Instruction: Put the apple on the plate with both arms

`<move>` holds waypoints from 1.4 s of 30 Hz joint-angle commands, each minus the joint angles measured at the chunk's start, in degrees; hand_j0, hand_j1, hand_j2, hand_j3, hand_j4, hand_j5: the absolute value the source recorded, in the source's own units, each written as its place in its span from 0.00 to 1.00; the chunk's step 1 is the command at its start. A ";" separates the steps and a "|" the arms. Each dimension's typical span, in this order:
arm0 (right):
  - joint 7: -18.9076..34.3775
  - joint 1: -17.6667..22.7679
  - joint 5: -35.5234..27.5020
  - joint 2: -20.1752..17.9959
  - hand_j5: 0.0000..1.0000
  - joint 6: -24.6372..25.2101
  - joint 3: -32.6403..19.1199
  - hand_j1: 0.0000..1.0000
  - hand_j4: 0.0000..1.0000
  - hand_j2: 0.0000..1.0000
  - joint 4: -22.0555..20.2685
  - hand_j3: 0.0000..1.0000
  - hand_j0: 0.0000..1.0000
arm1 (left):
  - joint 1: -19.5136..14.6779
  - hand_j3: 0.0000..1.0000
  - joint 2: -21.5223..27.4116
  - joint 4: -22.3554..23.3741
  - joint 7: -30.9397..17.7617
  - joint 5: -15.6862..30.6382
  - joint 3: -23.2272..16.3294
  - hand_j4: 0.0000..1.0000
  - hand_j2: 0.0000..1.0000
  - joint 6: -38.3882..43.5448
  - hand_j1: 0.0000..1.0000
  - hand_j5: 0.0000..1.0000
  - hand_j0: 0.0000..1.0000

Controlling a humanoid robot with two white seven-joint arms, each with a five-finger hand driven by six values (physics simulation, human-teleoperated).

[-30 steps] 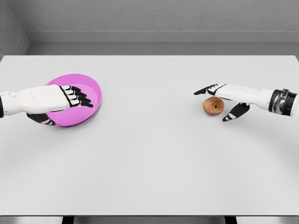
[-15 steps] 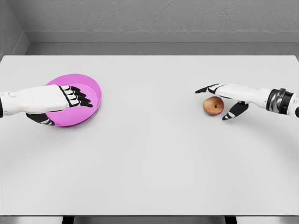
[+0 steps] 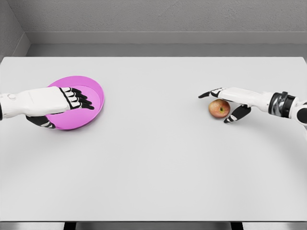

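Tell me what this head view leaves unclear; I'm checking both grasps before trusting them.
- Left hand on the plate: its thumb goes under the near rim, so whether it grips is hidden.
- Right hand at the apple: fingers straddle it; contact cannot be told.
- Both arms are cut off by the picture's side edges.

Bare counter [image 3: 158, 143] between pink plate [image 3: 93, 108] and apple [image 3: 219, 109], nothing in the way. Left hand [image 3: 57, 101] covering the plate's near-left rim; right hand [image 3: 231, 101] straddling the apple.
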 commanded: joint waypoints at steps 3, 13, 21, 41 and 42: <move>-0.02 0.00 -0.19 0.37 0.84 0.16 -0.04 0.84 0.84 0.84 0.21 0.84 0.84 | 0.00 1.00 0.06 0.13 0.03 0.32 0.03 1.00 1.00 0.11 1.00 1.00 1.00; -0.02 -0.18 -0.28 0.72 0.54 -0.89 -0.04 0.54 0.54 0.54 0.30 0.54 0.54 | 0.00 1.00 0.06 0.22 0.03 0.32 0.12 1.00 1.00 0.11 1.00 1.00 1.00; -0.02 -0.79 -0.89 0.80 0.41 -1.79 -0.39 0.41 0.41 0.41 0.21 0.41 0.41 | 0.00 1.00 0.06 0.22 0.03 0.32 0.12 1.00 1.00 0.11 1.00 1.00 1.00; -0.02 -7.12 -4.94 9.86 1.00 -1.79 12.62 1.00 1.00 1.00 -15.26 1.00 1.00 | 0.00 1.00 0.06 0.22 0.03 0.23 0.12 1.00 1.00 0.11 1.00 1.00 1.00; -0.02 -7.03 -5.03 9.42 1.00 -1.79 11.91 1.00 1.00 1.00 -15.26 1.00 1.00 | 0.00 1.00 0.06 0.22 0.03 0.23 0.12 1.00 1.00 0.11 1.00 1.00 1.00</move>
